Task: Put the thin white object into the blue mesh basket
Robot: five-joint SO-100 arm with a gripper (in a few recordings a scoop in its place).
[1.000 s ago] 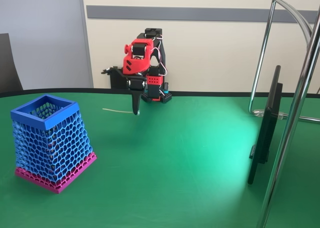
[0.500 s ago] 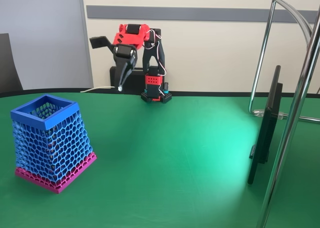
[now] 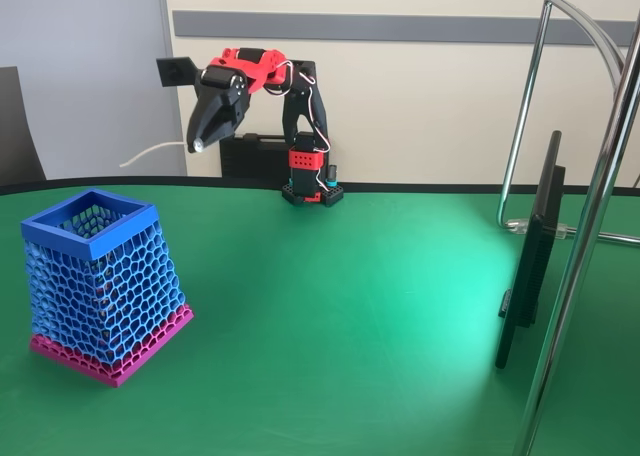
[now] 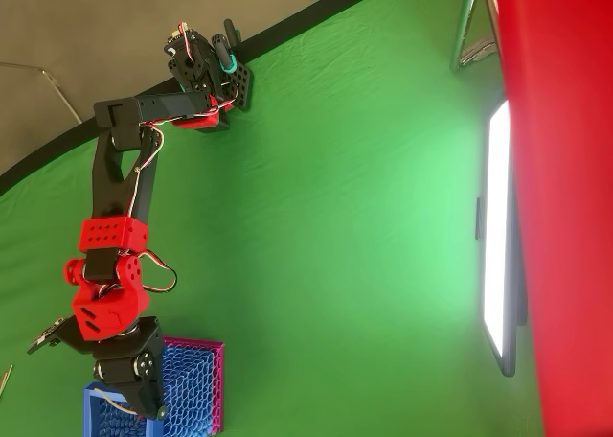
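- One thin white object is hanging in the air in the fixed view, pinched at its right end by the fingers of the gripper, which are pressing together on it.
- Its long axis is running roughly level, reaching left from the gripper and drooping slightly toward the free tip; that sag suggests it is light and limp rather than stiff.
- Being so thin, it is probably prone to slipping, so an end grip like this one looks workable but leaves the free end swaying.
- The blue mesh basket is standing on the green bench, lower and to the left of the gripper in the fixed view.
- In the overhead view the gripper is clear of the basket's rim.
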